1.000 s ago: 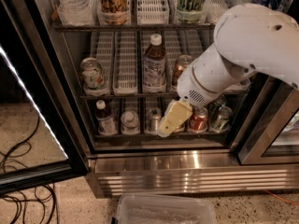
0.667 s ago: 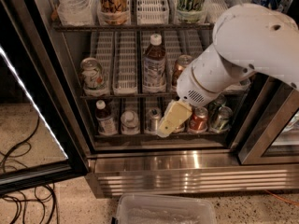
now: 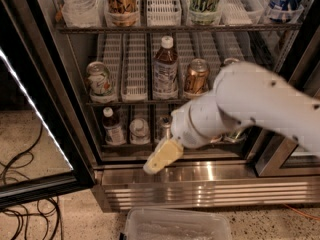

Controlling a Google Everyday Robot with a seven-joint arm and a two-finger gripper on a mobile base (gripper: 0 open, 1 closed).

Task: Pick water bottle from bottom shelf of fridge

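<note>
The fridge (image 3: 200,186) stands open in the camera view, its glass door (image 3: 30,134) swung out to the left. On the bottom shelf (image 3: 125,146) a small clear water bottle (image 3: 139,130) with a white cap stands in the second lane from the left. My gripper (image 3: 162,157), with its yellowish tip, hangs in front of the steel base just below the shelf's front rail, to the right of and below the water bottle and apart from it. My white arm (image 3: 250,109) covers the right half of the bottom shelf.
A white-capped dark drink bottle (image 3: 113,127) stands left of the water bottle, a can (image 3: 165,126) to its right. The middle rack holds a can (image 3: 99,80), a brown bottle (image 3: 165,68) and a copper can (image 3: 195,77). A clear plastic bin (image 3: 175,225) and cables (image 3: 25,184) lie on the floor.
My arm has swung down and to the left. The gripper has dropped from in front of the bottom shelf's middle lanes to in front of the steel base.
</note>
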